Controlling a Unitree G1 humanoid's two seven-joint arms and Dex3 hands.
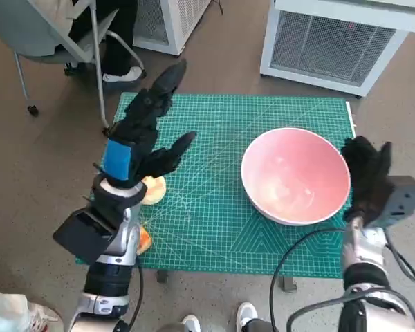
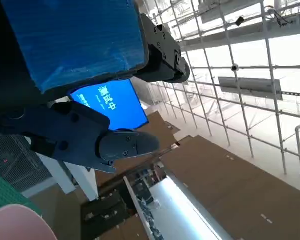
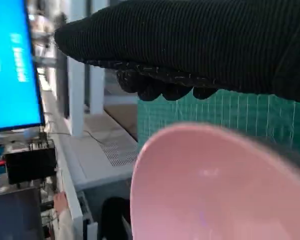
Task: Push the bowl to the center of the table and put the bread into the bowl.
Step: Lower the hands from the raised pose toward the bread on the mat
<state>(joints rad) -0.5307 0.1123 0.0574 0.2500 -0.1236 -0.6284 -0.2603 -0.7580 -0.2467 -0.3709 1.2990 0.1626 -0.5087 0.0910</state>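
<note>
You've got one pink bowl [image 1: 295,176] on the green cutting mat [image 1: 214,207], and there's just the one mat covering the counter. For bread I count two pieces: one roll [image 1: 154,189] peeking out past the left forearm and a second piece [image 1: 144,240] lower down, mostly hidden by that arm. Around the counter you'll see two white mesh-front units [image 1: 332,41] and one chair [image 1: 55,34].

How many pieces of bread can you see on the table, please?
2, both partly hidden by the left arm: one bread under the left hand, another piece nearer the mat's front edge.
</note>
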